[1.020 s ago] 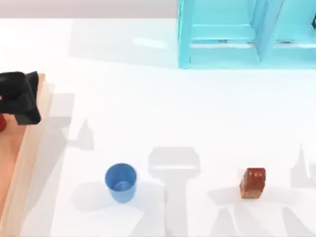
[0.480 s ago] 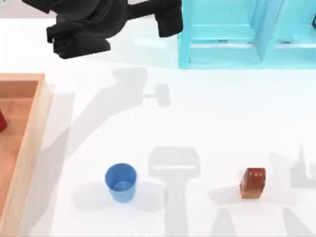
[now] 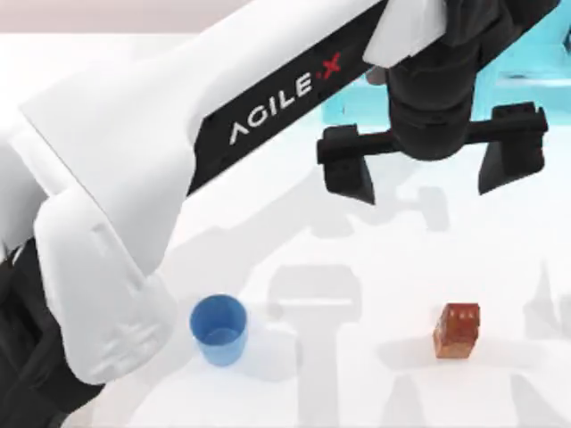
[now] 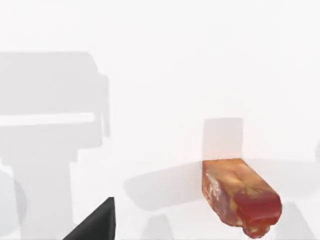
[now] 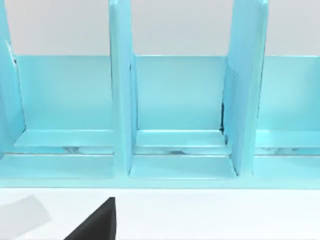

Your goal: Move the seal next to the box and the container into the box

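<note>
Left gripper (image 3: 433, 169): fingers spread wide, holding nothing, above the table between cabinet (image 3: 526, 67) and seal (image 3: 457, 331).
Seal: on the table, front right (apart from the gripper).
Cup (image 3: 219, 329): upright, front left.

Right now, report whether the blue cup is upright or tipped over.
Upright. In the top view the container stands on the table with its round open mouth facing up and its inner floor visible.
</note>
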